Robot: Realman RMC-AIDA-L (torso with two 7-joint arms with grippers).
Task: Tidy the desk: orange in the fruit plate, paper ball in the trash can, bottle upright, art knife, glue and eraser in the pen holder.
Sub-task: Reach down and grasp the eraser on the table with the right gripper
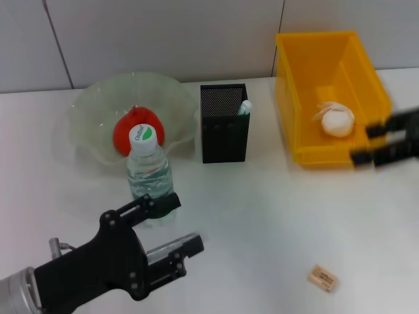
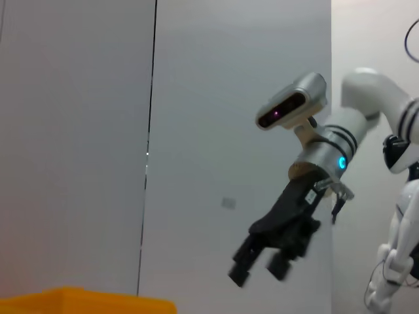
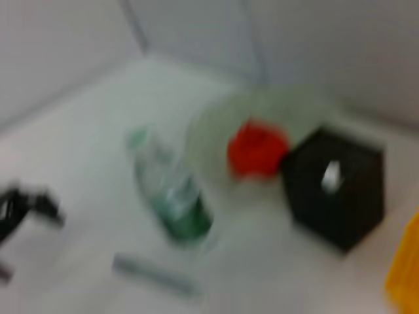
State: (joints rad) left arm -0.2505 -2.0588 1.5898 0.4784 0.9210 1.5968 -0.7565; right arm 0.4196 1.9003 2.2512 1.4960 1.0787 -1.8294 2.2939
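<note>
With the water bottle (image 1: 149, 171) standing upright, the left tool (image 1: 171, 226) is hovering beside it, fingers apart, the right tool needing the eraser (image 1: 323, 278) next

Head camera high above desk (image 1: 262, 196)

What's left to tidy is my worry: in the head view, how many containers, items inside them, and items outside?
Containers: 3 (fruit plate, pen holder, yellow bin)
Items inside: 3 (orange, glue stick, paper ball)
Items outside: 3 (bottle, eraser, art knife)
Total: 9
</note>
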